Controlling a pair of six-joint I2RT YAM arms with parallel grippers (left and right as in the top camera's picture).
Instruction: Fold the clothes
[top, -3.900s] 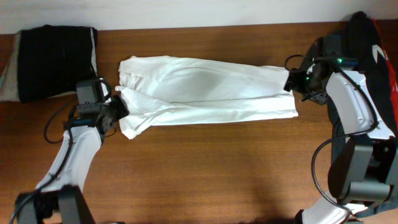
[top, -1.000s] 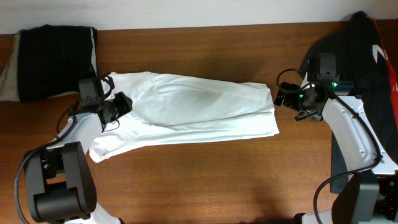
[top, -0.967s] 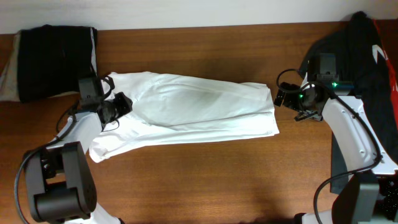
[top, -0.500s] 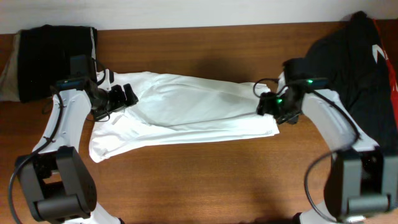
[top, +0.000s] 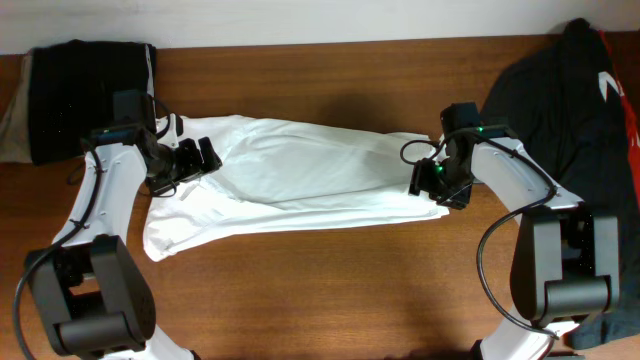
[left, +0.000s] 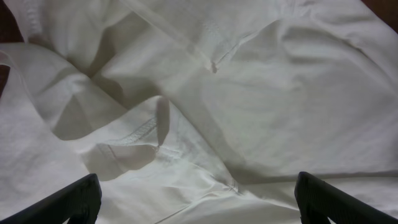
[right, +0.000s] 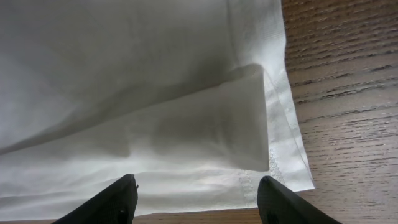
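The clothes, a white T-shirt (top: 320, 165), lie stretched left to right across the wooden table (top: 320, 290), folded lengthwise with a loose flap at the lower left. My left gripper (top: 195, 160) hovers over the shirt's crumpled left end, and in the left wrist view the gripper (left: 199, 208) is wide open above hems and folds of the shirt (left: 280, 93). My right gripper (top: 430, 182) is over the shirt's right end. In the right wrist view the gripper (right: 199, 202) is open, its fingers straddling the near hem of the shirt (right: 124, 93) close to its corner.
A folded black and beige bundle (top: 90, 100) sits at the table's back left corner. A black garment with red and white marks (top: 590, 90) is heaped at the right edge, behind the right arm. Bare wood runs along the front of the table.
My left gripper has let go of the cloth and opened wide, shifting slightly back. My right arm has moved left and forward onto the shirt's right end, its jaws narrowing a little.
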